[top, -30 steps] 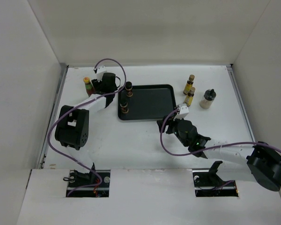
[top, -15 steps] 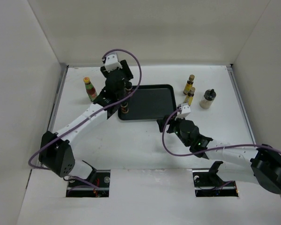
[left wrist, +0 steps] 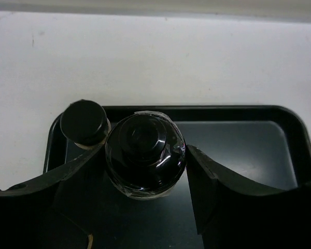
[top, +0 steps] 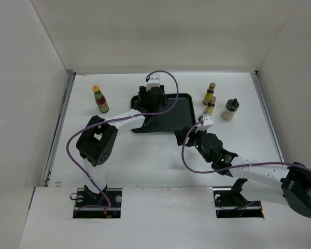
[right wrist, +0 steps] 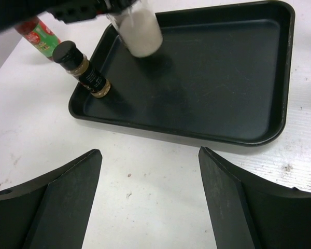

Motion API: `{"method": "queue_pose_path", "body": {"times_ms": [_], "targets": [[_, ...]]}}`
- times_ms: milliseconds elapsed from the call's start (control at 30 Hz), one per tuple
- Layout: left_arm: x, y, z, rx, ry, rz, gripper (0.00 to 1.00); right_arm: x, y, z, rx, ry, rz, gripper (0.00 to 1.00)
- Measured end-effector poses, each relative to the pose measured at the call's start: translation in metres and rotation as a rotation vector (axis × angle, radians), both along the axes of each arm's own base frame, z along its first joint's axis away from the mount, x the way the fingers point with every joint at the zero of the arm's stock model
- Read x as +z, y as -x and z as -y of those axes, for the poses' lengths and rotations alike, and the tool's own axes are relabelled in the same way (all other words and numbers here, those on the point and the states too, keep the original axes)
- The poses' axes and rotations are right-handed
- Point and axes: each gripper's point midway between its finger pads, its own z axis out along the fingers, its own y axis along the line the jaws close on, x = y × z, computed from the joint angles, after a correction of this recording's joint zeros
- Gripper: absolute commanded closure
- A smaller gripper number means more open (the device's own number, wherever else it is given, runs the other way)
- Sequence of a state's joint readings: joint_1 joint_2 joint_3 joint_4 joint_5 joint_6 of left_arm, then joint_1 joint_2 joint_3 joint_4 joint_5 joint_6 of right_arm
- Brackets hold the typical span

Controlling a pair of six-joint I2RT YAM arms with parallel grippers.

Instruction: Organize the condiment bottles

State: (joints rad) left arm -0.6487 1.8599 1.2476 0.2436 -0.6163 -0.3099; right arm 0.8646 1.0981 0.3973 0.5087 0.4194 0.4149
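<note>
**A:** Top external view first. Where is the bottle in work?

**B:** The left gripper (left wrist: 145, 153) is closed around a white bottle with black cap (right wrist: 141, 32), over the tray (top: 179, 111), toward its 10 o'clock corner.

**A:** Does it stand on the floor of the tray?

**B:** I think not yet. In the right wrist view its base seems to hang above the floor, with a shadow under it. A dark jar (right wrist: 87, 72) stands in the tray just beside it, at 10 o'clock of it in the left wrist view.

**A:** Then how to do it well?

**B:** Go down straight and keep the bottle upright, so the base lands flat. Release only when it stands. The finger on the jar's side has little room, so open slowly and leave straight up.

**A:** And the right gripper (right wrist: 149, 151)?

**B:** Its jaws are wide and hold nothing, at 6 o'clock of the tray. It should stay back. The red bottle (top: 99, 98) waits at 9 o'clock and the amber bottles (top: 210, 99) at 3 o'clock.
</note>
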Motion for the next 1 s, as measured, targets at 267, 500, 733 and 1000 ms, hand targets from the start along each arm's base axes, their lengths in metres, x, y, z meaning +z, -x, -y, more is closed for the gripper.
{"method": "queue_pose_path", "body": {"times_ms": [267,500,733,1000], "targets": [[-0.029,-0.01,0.003,-0.01,-0.005,-0.024,0.63,0.002,0.0,0.001,-0.001,-0.005,0.004,0.16],[-0.034,-0.018,0.004,-0.004,0.006,-0.01,0.49,0.002,0.0,0.001,-0.002,-0.005,0.003,0.15],[-0.018,-0.025,0.009,0.0,0.053,0.055,0.17,0.002,0.0,0.001,-0.002,-0.006,0.005,0.17],[0.054,-0.007,0.018,-0.035,0.147,0.176,0.17,0.009,0.002,0.004,-0.008,-0.023,0.017,0.78]]}}
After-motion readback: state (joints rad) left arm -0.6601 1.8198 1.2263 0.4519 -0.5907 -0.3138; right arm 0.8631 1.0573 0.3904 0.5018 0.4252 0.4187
